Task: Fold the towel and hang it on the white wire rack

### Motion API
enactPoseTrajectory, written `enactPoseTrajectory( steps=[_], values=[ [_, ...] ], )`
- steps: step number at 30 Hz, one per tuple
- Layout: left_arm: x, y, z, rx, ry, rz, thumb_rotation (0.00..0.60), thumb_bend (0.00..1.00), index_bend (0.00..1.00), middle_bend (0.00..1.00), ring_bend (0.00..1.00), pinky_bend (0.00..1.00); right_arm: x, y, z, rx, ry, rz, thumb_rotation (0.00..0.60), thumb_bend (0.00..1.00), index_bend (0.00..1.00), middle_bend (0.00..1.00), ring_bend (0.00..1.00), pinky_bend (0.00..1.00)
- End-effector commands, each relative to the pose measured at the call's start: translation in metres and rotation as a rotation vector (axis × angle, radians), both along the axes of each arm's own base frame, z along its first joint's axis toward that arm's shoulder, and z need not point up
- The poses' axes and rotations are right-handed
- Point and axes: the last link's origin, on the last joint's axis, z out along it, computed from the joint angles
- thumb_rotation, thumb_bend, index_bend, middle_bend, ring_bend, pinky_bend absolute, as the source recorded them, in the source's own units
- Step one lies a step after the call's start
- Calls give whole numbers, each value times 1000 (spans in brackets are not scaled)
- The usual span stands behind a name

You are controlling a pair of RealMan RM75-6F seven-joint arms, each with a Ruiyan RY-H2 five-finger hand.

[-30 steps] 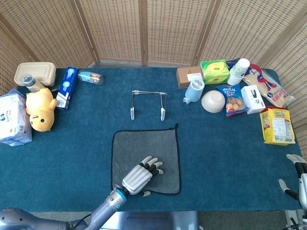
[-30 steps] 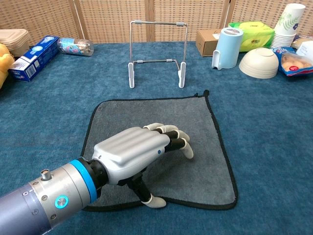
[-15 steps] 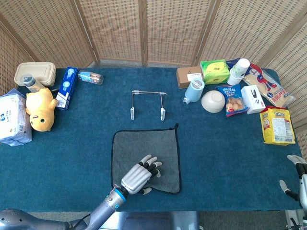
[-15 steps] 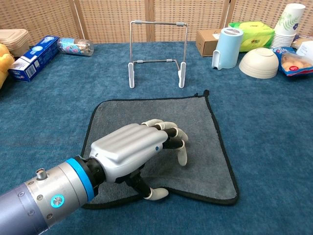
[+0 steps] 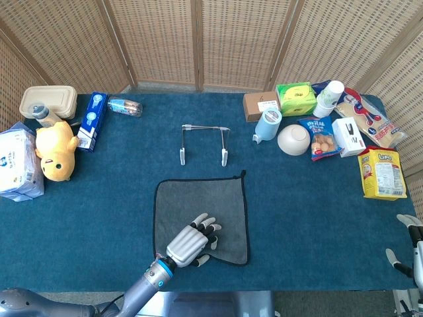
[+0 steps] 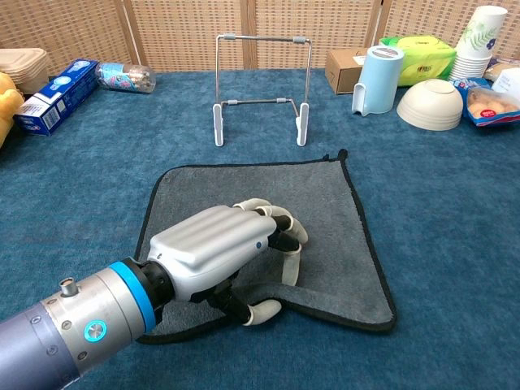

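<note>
A grey towel [image 5: 211, 198] with black trim lies flat on the blue table cover, in the middle near the front edge. My left hand [image 5: 192, 242] rests on its near part, fingers curled down into the cloth and the thumb [image 6: 262, 312] tucked at the near hem, pinching that edge; the chest view shows the same hand [image 6: 215, 250] on the towel [image 6: 268, 191]. The white wire rack [image 5: 203, 142] stands upright just beyond the towel's far edge, seen close in the chest view [image 6: 260, 89]. My right hand [image 5: 410, 249] hangs at the table's front right corner, fingers apart, holding nothing.
A yellow plush duck [image 5: 54, 150], a tissue pack [image 5: 16, 162] and a blue box [image 5: 91, 121] crowd the left side. A blue cup [image 5: 268, 124], a white bowl [image 5: 293, 139], snack bags [image 5: 381, 173] and boxes fill the back right.
My left hand's fingers have curled in and its thumb has closed toward them. The towel's near hem has been drawn in and bunched under the hand. The right hand stayed put.
</note>
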Motion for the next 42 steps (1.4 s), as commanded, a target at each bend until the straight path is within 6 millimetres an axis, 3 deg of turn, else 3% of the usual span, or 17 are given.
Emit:
enactPoseTrajectory(
  steps=[1,10,17,27,36,42],
  values=[
    [1,1,1,3,-7,5,600,492,573,272,168,47,0,0,-1,1,-1,-1,600,226,218,224,268,366],
    [4,7,10,13,-27,23,600,522,608,294,179,50,-2,-3,-4,10,-9,-2,600,225,218,224,267,367],
    [3,20,18,41,-20,42,600,512,602,264,105,35,-4,-4,-8,16,-17,-8,600,225,219,225,267,367],
    [7,50,20,80,-4,44,600,507,588,204,1,1,-7,-1,-9,14,-22,-19,600,226,220,224,267,367],
    [20,85,25,153,19,1,600,499,581,179,0,0,-9,2,-9,11,-29,-30,600,224,221,225,267,367],
    [21,98,22,172,51,-5,600,497,577,165,0,0,-11,4,-9,9,-32,-38,600,225,222,224,267,367]
  ],
)
